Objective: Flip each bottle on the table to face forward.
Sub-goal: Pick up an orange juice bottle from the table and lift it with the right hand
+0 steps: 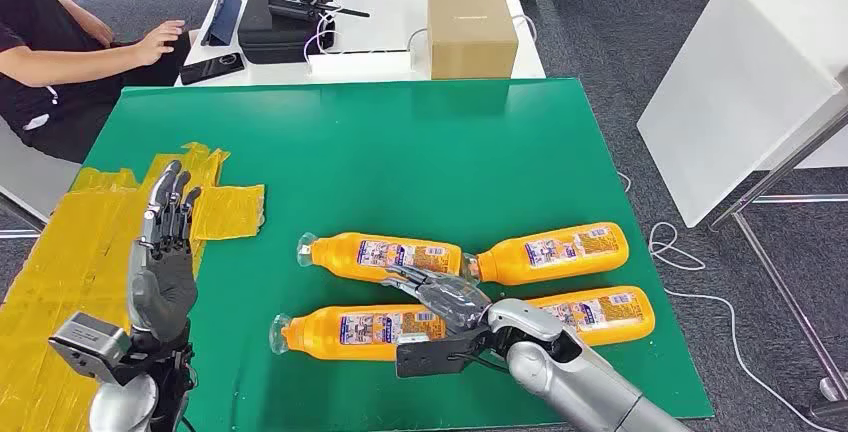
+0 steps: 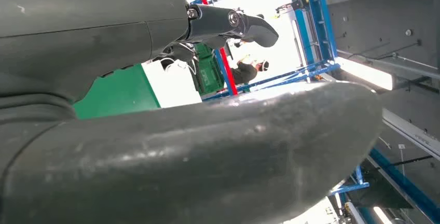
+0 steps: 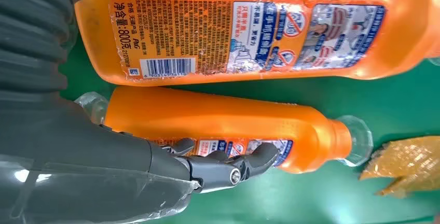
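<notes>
Bottles, four of them, all orange, lie on their sides on the green surface [image 1: 420, 142], down toward 5 o'clock. They make two rows of two. The far-left bottle [image 1: 385, 255] and the far-right bottle [image 1: 555, 252] both lie with their caps to the left. The near-left bottle [image 1: 355, 331] has its clear cap at 9 o'clock. The near-right bottle [image 1: 600, 314] is partly hidden by the silver arm. The labels you can see show small print and a barcode.

The right hand [image 1: 440, 297] reaches in between the two rows, at the middle of the four bottles. Its fingers [image 3: 244, 164] are stretched out and rest against the label of one bottle, not wrapped around it, so it holds nothing.

The left hand [image 1: 165, 252] is up in the air at 8 o'clock, flat and open, holding nothing.

Yellow tape [image 1: 90, 252] covers the surface at 9 o'clock. At 12 o'clock there is one brown box [image 1: 472, 36] and one black case [image 1: 275, 24]. One person [image 1: 60, 52] sits at 10 o'clock.
</notes>
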Tool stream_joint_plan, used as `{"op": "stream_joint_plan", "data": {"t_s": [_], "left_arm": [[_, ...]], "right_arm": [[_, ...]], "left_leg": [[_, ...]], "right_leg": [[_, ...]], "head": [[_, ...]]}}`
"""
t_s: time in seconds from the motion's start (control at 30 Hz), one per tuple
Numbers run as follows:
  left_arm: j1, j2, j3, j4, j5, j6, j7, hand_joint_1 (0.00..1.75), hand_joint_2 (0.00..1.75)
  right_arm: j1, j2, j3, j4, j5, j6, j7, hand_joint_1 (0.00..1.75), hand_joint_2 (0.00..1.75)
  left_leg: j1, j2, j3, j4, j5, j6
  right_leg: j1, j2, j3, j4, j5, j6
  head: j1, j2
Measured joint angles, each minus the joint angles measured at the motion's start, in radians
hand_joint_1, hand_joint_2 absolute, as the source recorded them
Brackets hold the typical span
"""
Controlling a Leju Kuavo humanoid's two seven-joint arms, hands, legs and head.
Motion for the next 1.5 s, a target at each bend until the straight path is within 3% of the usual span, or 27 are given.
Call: {"op": "stream_joint_plan", "data": {"t_s": [0.3,0.67,1.0,1.03,1.13,1.17,1.5], "left_arm": [[-0.012,0.0,0.0,0.009,0.008,-0.002,0.001,0.0,0.0],[-0.038,0.0,-0.001,0.039,0.027,0.0,0.006,0.0,0.0],[-0.045,0.001,-0.001,0.059,0.042,0.003,0.006,0.0,0.0],[-0.045,0.001,-0.001,0.06,0.043,0.003,0.005,0.0,0.0],[-0.047,0.002,-0.003,0.065,0.049,0.003,0.005,0.0,0.0],[-0.048,0.002,-0.004,0.066,0.051,0.003,0.005,0.0,0.0],[-0.073,0.004,-0.026,0.082,0.069,0.019,0.008,0.0,0.0]], "right_arm": [[-0.026,0.004,0.029,0.033,-0.024,0.015,0.007,0.0,1.75],[-0.046,0.087,0.091,0.142,-0.06,0.02,0.001,0.0,1.75],[-0.075,0.11,0.16,0.174,-0.089,0.047,-0.01,0.0,1.75],[-0.079,0.111,0.169,0.179,-0.088,0.047,-0.006,0.34,1.75],[-0.092,0.113,0.199,0.202,-0.07,0.036,0.014,1.64,1.75],[-0.097,0.115,0.209,0.211,-0.062,0.03,0.02,1.75,1.75],[-0.144,0.136,0.284,0.316,-0.006,0.006,0.051,1.75,1.75]], "left_leg": [[0.0,0.0,0.0,0.0,0.0,0.0],[0.0,0.0,0.0,0.0,0.0,0.0],[0.0,0.0,0.001,0.0,0.0,0.0],[0.0,0.0,0.001,0.0,0.0,0.0],[0.0,0.0,0.001,0.0,0.0,0.0],[0.0,0.0,0.001,0.0,0.0,0.0],[0.0,0.002,0.009,0.0,0.0,-0.001]], "right_leg": [[0.0,0.0,0.0,0.0,0.0,0.0],[0.001,0.0,0.0,0.0,0.0,0.0],[0.0,0.0,0.0,0.0,0.0,0.0],[0.0,0.0,0.0,0.0,0.0,0.0],[0.0,0.0,0.0,0.0,0.0,0.0],[0.0,0.0,0.0,0.0,0.0,0.0],[0.001,0.001,0.008,-0.001,0.0,0.0]], "head": [[0.0,0.0],[0.0,0.0],[0.0,0.0],[0.0,0.0],[0.0,0.0],[0.0,0.0],[0.0,0.0]]}}
